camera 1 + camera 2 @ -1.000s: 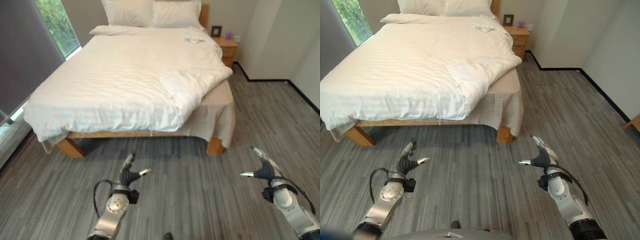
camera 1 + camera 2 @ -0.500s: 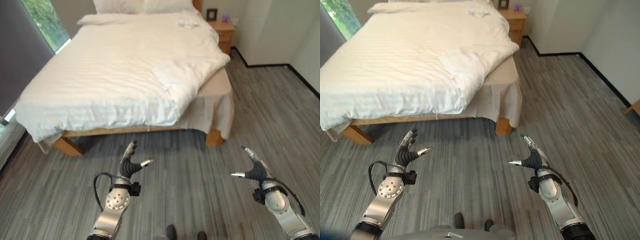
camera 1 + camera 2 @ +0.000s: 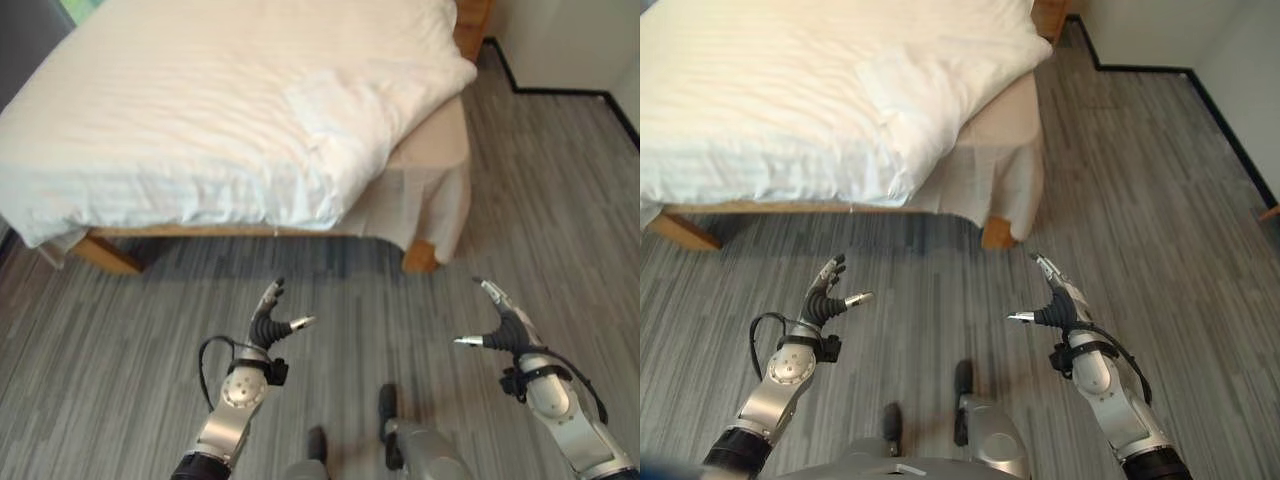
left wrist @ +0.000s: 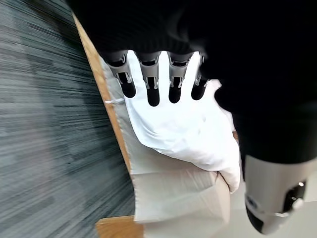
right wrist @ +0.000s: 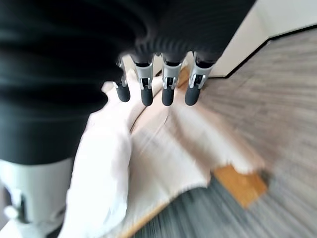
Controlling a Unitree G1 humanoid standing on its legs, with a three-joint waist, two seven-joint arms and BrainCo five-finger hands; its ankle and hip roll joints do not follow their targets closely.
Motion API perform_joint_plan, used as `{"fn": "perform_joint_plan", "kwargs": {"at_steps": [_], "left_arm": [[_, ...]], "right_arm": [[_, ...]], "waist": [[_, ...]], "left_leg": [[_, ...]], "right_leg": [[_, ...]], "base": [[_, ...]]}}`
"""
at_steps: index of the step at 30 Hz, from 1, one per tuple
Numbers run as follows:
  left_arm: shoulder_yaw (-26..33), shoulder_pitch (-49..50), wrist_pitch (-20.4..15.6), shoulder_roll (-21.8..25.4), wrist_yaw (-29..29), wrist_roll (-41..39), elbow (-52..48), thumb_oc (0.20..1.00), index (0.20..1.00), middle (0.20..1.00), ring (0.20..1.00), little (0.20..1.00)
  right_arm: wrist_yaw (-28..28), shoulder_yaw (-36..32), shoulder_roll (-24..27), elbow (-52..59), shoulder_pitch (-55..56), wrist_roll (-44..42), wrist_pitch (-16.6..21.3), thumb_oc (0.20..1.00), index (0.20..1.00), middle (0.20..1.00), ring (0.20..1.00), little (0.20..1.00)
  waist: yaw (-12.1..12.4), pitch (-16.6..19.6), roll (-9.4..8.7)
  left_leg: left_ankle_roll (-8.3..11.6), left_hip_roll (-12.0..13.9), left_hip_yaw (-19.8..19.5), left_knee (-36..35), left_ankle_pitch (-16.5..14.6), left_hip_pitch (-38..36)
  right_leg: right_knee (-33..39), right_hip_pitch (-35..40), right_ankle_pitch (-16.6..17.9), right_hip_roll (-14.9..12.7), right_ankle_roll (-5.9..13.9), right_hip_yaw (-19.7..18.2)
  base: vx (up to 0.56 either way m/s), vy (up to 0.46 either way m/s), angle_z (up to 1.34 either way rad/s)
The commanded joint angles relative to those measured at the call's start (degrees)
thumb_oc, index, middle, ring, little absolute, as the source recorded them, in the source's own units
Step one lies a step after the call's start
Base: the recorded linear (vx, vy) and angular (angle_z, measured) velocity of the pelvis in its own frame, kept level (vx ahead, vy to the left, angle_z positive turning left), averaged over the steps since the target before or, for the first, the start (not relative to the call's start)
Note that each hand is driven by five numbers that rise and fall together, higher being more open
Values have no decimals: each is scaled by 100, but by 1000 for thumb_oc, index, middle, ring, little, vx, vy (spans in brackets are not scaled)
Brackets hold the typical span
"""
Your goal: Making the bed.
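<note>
A wooden bed stands ahead of me under a white duvet. The duvet's near right corner is bunched and folded back, baring the beige fitted sheet and the bed skirt at the foot corner. My left hand hovers open over the floor, short of the bed's foot. My right hand is open too, over the floor to the right of the corner leg. Neither touches the bedding. In the left wrist view the duvet's edge hangs beyond straight fingers.
Grey plank flooring runs around the bed. A white wall with a dark skirting board closes the far right.
The view has tipped down and moved nearer the bed, so the pillows and most of the nightstand have left the picture. Both hands stay open and well above the floor.
</note>
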State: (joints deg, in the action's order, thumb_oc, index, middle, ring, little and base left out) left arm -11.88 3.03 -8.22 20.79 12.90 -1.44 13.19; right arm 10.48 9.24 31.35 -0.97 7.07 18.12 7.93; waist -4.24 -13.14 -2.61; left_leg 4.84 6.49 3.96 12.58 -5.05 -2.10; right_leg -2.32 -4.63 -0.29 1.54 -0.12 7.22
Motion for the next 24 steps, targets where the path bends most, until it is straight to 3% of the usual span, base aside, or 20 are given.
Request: {"fn": "perform_joint_plan", "kwargs": {"at_steps": [1,2,3,5,6,7,8,9,11,12,13,14,16,17,19,21,23,24], "left_arm": [[45,-471,-235,29,43,25,-260,1000,1000,1000,1000,1000],[25,-489,-251,33,64,-12,-288,1000,1000,1000,1000,1000],[120,-495,-306,-5,132,-288,-381,1000,1000,1000,1000,1000],[200,-460,-346,-47,179,-445,-467,1000,1000,1000,1000,1000],[376,-418,-422,-79,256,-502,-589,1000,1000,1000,1000,1000],[380,-414,-420,-77,255,-501,-594,1000,1000,1000,1000,1000],[466,-371,-431,-81,337,-463,-620,1000,1000,1000,1000,1000],[618,-370,-435,-87,470,-385,-570,1000,1000,1000,1000,1000],[613,-364,-435,-93,473,-381,-570,1000,1000,1000,1000,1000],[801,-373,-380,-42,700,-127,-557,1000,1000,1000,1000,1000],[856,-407,-354,-40,795,-4,-523,1000,1000,1000,1000,1000],[926,-449,-298,-21,909,160,-492,1000,1000,1000,1000,1000],[1081,-642,-224,43,1180,361,-421,1000,1000,1000,1000,1000],[1240,-916,-176,267,1595,594,-377,1000,1000,1000,1000,1000],[1382,-1116,-157,376,1751,685,-347,1000,1000,1000,1000,1000],[1583,-1425,-108,547,2082,959,-249,1000,1000,1000,1000,1000],[1625,-1744,-37,770,2460,1288,-13,1000,1000,1000,1000,1000],[1661,-1853,22,840,2551,1374,83,1000,1000,1000,1000,1000]], "right_arm": [[61,-208,307,464,-31,-80,305,1000,1000,1000,1000,1000],[74,-226,335,467,-54,-145,295,1000,1000,1000,1000,1000],[54,-199,375,445,-59,-236,236,1000,1000,1000,1000,1000],[41,-149,415,409,-62,-198,213,1000,1000,1000,1000,1000],[4,-111,442,353,-47,-119,205,1000,1000,1000,1000,1000],[4,-108,441,354,-49,-119,204,1000,1000,1000,1000,1000],[-7,-95,475,301,-12,-64,220,1000,1000,1000,1000,1000],[-10,-155,509,289,52,41,198,1000,1000,1000,1000,1000],[-11,-158,513,297,65,43,196,1000,1000,1000,1000,1000],[-48,-268,540,342,181,240,174,1000,1000,1000,1000,1000],[-23,-400,493,419,385,302,184,1000,1000,1000,1000,1000],[-26,-421,442,388,451,405,159,1000,1000,1000,1000,1000],[-41,-519,391,312,551,601,136,1000,1000,1000,1000,1000],[-14,-506,376,206,510,570,133,1000,1000,1000,1000,1000],[17,-528,383,147,531,649,137,1000,1000,1000,1000,1000],[78,-570,375,81,563,693,185,1000,1000,1000,1000,1000],[131,-646,345,-49,655,581,243,1000,1000,1000,1000,1000],[143,-711,315,-118,768,522,259,1000,1000,1000,1000,1000]], "waist": [[12,43,21],[88,-22,-121],[258,-87,-162],[366,-99,-166],[482,-67,-87],[496,-62,-130],[510,-23,-34],[524,82,51],[533,79,28],[475,191,72],[448,258,69],[459,348,43],[394,376,50],[252,261,160],[216,289,211],[109,302,241],[-86,344,244],[-186,385,203]], "left_leg": [[-10,139,-165,2660,917,-8],[-64,49,-137,3265,890,419],[-157,-77,-66,3349,499,931],[-176,-175,1,3047,371,1171],[-201,-243,168,1872,327,1301],[-210,-284,205,1770,399,1262],[-237,-297,306,858,348,1212],[-218,-391,582,-397,557,1133],[-222,-434,605,-560,635,1033],[-240,-333,994,-1020,746,936],[-287,-380,1078,-1244,771,715],[-369,-523,1022,-1321,742,605],[-487,-651,1007,-1657,641,194],[-537,-544,998,-1758,566,-60],[-505,-454,1016,-1758,537,-108],[-458,-392,957,-1758,433,-177],[-408,-371,812,-1758,358,-241],[-397,-409,734,-1758,282,-291]], "right_leg": [[596,232,217,19,152,-173],[673,388,189,-76,94,-237],[721,687,42,-113,81,-417],[732,804,-41,-155,123,-517],[732,1018,-194,-191,211,-680],[732,1003,-180,-235,216,-701],[732,1088,-286,-218,268,-708],[732,1323,-457,-210,311,-710],[732,1342,-470,-244,318,-720],[662,1568,-661,-196,295,-669],[499,1612,-723,-243,335,-587],[202,1554,-705,-290,427,-539],[-923,1155,-471,-430,811,-393],[-2159,404,-36,-554,1114,-353],[-2231,187,14,-654,1096,-296],[-1713,144,-188,-927,999,-114],[-999,136,-213,-936,927,-394],[-516,156,-191,-931,943,-714]], "base": [[372,-348,-12],[560,-248,-42],[393,-131,-76],[454,12,-85],[443,62,-78],[445,113,-88],[455,123,-65],[470,127,-70],[315,59,-36],[462,84,0],[597,127,0],[415,132,3],[332,166,10],[173,121,3],[146,28,-14],[205,-61,34],[232,-112,58],[248,-108,78]]}}
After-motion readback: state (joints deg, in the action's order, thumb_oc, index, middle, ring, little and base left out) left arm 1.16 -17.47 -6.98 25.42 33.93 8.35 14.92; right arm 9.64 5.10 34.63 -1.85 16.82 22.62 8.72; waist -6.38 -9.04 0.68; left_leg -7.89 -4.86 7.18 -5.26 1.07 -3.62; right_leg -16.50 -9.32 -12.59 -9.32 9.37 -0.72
